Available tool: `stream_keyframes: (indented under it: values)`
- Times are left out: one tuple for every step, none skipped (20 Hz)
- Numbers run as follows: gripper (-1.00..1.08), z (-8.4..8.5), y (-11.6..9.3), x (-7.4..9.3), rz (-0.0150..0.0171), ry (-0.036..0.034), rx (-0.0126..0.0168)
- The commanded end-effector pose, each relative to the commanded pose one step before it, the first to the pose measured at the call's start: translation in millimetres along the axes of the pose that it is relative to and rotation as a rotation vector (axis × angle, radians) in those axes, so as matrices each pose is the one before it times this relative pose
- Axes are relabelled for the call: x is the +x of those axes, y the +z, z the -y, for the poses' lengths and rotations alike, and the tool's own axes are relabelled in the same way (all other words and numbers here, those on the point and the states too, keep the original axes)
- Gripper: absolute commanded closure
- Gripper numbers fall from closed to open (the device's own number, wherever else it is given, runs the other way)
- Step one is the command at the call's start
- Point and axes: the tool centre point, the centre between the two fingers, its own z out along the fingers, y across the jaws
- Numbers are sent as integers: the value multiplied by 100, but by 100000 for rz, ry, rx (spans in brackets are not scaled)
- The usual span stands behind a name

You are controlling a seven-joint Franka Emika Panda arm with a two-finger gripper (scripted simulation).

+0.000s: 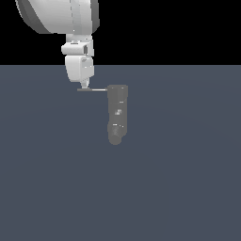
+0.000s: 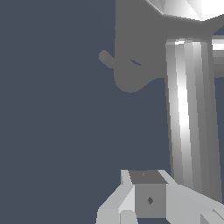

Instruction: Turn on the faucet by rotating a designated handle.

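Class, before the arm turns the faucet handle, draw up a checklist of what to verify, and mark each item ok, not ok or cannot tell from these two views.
1. Handle in view, jutting from the faucet toward the exterior view's left: ok.
2. Gripper at the handle's free end: ok.
3. Fingertips actually touching the handle: cannot tell.
4. Jaws open or shut: cannot tell.
5. Floor around the faucet free of obstacles: ok.
6. Faucet body clear of the gripper: ok in the exterior view.
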Motion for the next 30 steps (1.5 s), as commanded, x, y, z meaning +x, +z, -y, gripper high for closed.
stream_keyframes:
  values:
    - [108, -784, 1, 129, -165, 111, -290]
    - [108, -267, 0, 7, 0, 0, 0]
    - [108, -269, 0, 7, 0, 0, 0]
    - [108, -271, 0, 7, 0, 0, 0]
    - [108, -273, 0, 7, 0, 0, 0]
    - [108, -274, 0, 7, 0, 0, 0]
    - [108, -276, 0, 7, 0, 0, 0]
    - [108, -278, 0, 7, 0, 0, 0]
    - [108, -279, 0, 7, 0, 0, 0]
    - [108, -281, 0, 7, 0, 0, 0]
    - [108, -283, 0, 7, 0, 0, 0]
    - [108, -279, -14, 47, 45, 51, 12]
    - [108, -286, 0, 7, 0, 0, 0]
    - [108, -287, 0, 7, 0, 0, 0]
    - [108, -289, 0, 7, 0, 0, 0]
    - [108, -290, 0, 7, 0, 0, 0]
    - [108, -292, 0, 7, 0, 0, 0]
    - [108, -293, 0, 7, 0, 0, 0]
    - [108, -295, -1, 7, 0, 0, 0]
    - [108, -296, -1, 7, 0, 0, 0]
    - [108, -297, -1, 7, 0, 0, 0]
    - [108, -299, -1, 7, 0, 0, 0]
    - [108, -300, -1, 7, 0, 0, 0]
    - [108, -301, -1, 6, 0, 0, 0]
    - [108, -302, -19, 27, 67, 14, 12]
    - [108, 0, 0, 0, 0, 0, 0]
    - [108, 521, 40, 377, -6, 660, 245]
    - [108, -224, -5, 223, 0, 0, 0]
    - [108, -224, -5, 223, 0, 0, 0]
    - [108, -230, 10, 187, -4, -64, -25]
